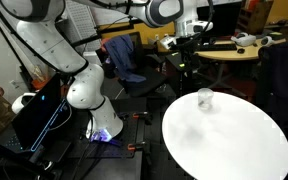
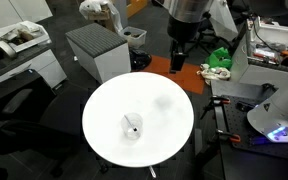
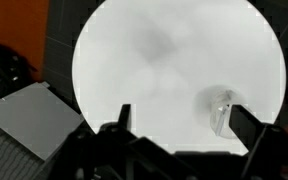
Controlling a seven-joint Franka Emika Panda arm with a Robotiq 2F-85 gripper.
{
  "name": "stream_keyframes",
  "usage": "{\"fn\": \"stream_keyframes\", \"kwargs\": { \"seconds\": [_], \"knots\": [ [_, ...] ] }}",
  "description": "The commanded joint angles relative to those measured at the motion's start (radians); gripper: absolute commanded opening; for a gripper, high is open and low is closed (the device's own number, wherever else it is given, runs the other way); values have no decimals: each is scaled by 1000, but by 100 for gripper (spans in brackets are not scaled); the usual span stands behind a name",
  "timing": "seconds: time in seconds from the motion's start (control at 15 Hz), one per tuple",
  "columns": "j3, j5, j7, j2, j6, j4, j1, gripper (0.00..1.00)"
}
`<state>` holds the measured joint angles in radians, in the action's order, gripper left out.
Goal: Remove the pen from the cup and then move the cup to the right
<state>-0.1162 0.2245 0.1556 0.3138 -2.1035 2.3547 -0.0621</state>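
The clear cup [image 1: 204,98] stands upright on the big round white table [image 1: 234,145]. In an exterior view the cup [image 2: 132,127] is in the table's near-middle part [image 2: 104,100]. A thin pen [image 2: 132,125] stands inside it, seen as a slanted stick with a dark tip. In the wrist view the cup [image 3: 220,108] sits close to one fingertip, with the pen [image 3: 223,112] as a faint slanted stick inside. My gripper [image 3: 184,120] is open and empty. It hangs high above the table's far edge [image 1: 185,47] [image 2: 177,62], well apart from the cup.
A grey ribbed box [image 2: 96,50] stands beside the table and also shows in the wrist view [image 3: 24,115]. A wooden table with clutter [image 1: 234,50] and an office chair [image 1: 124,55] stand behind. The robot base [image 1: 89,90] is next to the table. A green object [image 2: 219,58] lies nearby.
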Motion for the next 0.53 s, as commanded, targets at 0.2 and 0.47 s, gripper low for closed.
{"fn": "stream_keyframes", "kwargs": {
  "seconds": [0.2,0.47],
  "knots": [
    [-22,5,177,-90,-225,-22,21,100],
    [-60,153,399,-159,-311,-34,53,100]
  ]
}}
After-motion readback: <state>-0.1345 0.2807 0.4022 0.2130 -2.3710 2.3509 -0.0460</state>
